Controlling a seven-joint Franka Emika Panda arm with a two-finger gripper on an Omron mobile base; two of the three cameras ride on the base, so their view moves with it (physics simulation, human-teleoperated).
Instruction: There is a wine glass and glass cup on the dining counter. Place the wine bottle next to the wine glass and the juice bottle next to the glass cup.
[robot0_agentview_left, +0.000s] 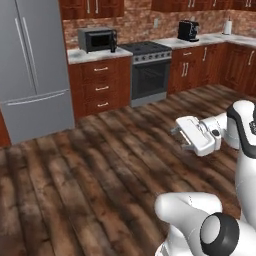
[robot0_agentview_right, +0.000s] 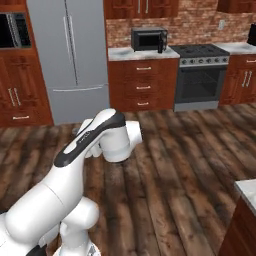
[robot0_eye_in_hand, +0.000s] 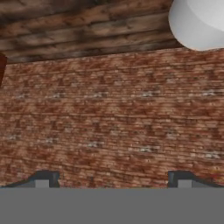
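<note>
Left of the stove (robot0_agentview_left: 148, 70), on the same back counter, you have a black microwave (robot0_agentview_left: 97, 39) with a small dark bottle (robot0_agentview_left: 113, 48) at its right edge; no label is readable. Your gripper (robot0_eye_in_hand: 113, 178) faces brick wall, fingertips wide apart, nothing between. Right base view adds a marble counter corner (robot0_agentview_right: 248, 192), perhaps the dining counter.

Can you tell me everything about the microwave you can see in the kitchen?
The microwave is a dark, boxy one with a silvery-grey casing and a black glass door, which looks shut. It stands upright on a pale counter above red-brown drawers, against the brick wall, between the big grey fridge and the stove. A small dark thing stands on the counter at the corner nearest the stove; it is too small to name. It stands across the wooden floor from the robot.
</note>
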